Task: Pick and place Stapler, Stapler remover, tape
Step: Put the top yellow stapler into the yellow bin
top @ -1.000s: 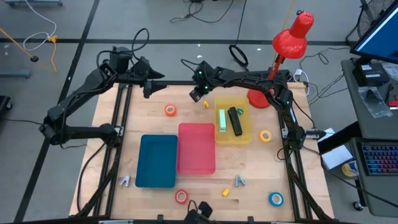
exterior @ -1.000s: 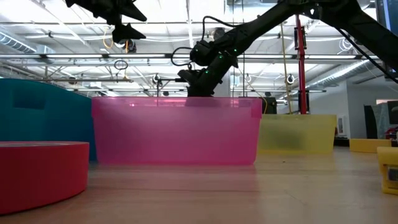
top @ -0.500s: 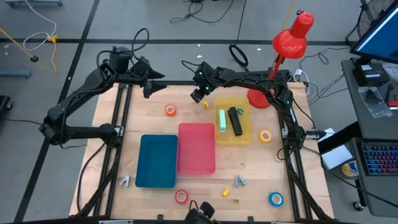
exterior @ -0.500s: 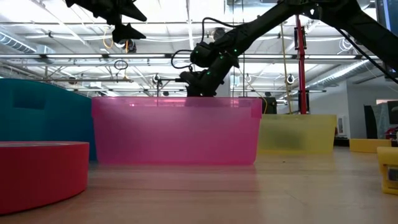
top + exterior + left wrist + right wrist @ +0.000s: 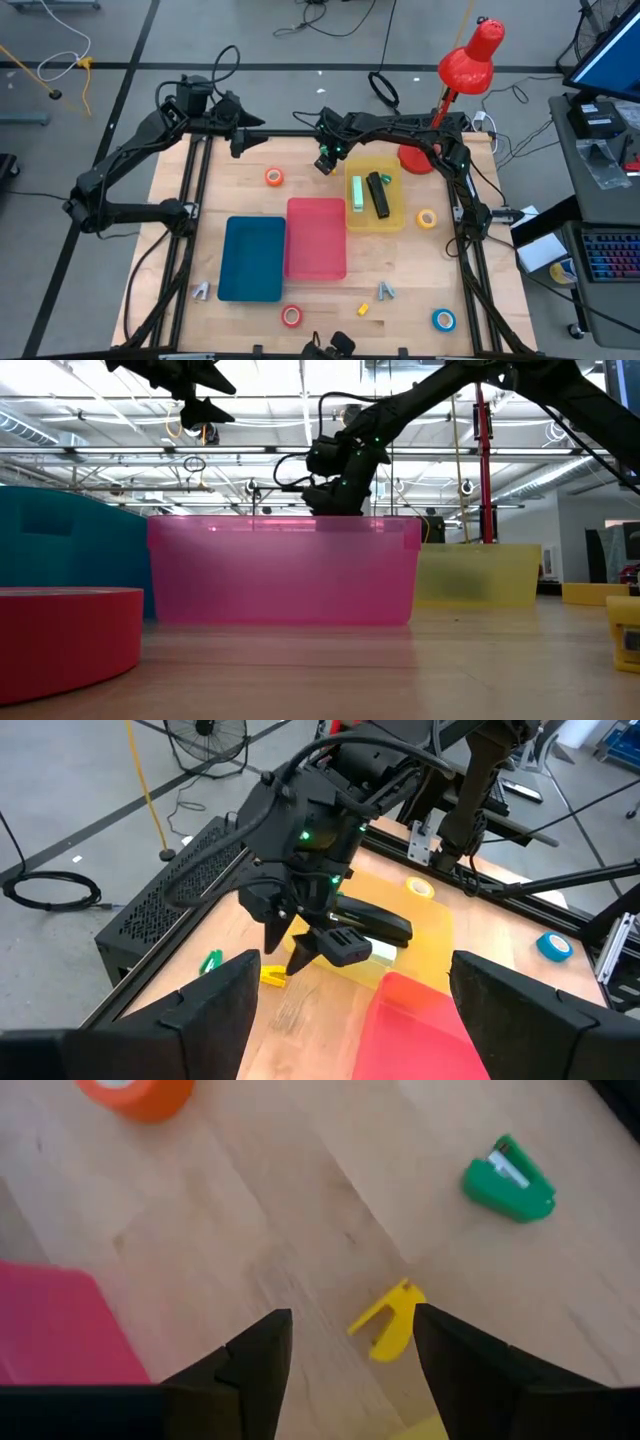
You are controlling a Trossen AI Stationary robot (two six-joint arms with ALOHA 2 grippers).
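Right gripper [image 5: 345,1345]: hovers above the far part of the table, fingers parted and empty, just beside the yellow tray [image 5: 397,222].
Yellow staple remover [image 5: 385,1322]: lies on bare wood between and just ahead of the right gripper's fingers, touching neither. Small hard plastic claw, likely very light and a bit slick; probably best pinched across its narrow body, since the ends may tip or skid.
Green staple remover [image 5: 508,1180]: on the wood farther off, near the table's far edge.
Orange tape roll [image 5: 273,177]: flat on the wood, well apart from the gripper. Stiff, light ring; gripping across rim or through the hole should work.
Staplers [image 5: 377,194]: a black one and a pale green one lie inside the yellow tray.
Left gripper [image 5: 238,143]: waits over the far left edge, fingers wide and empty.
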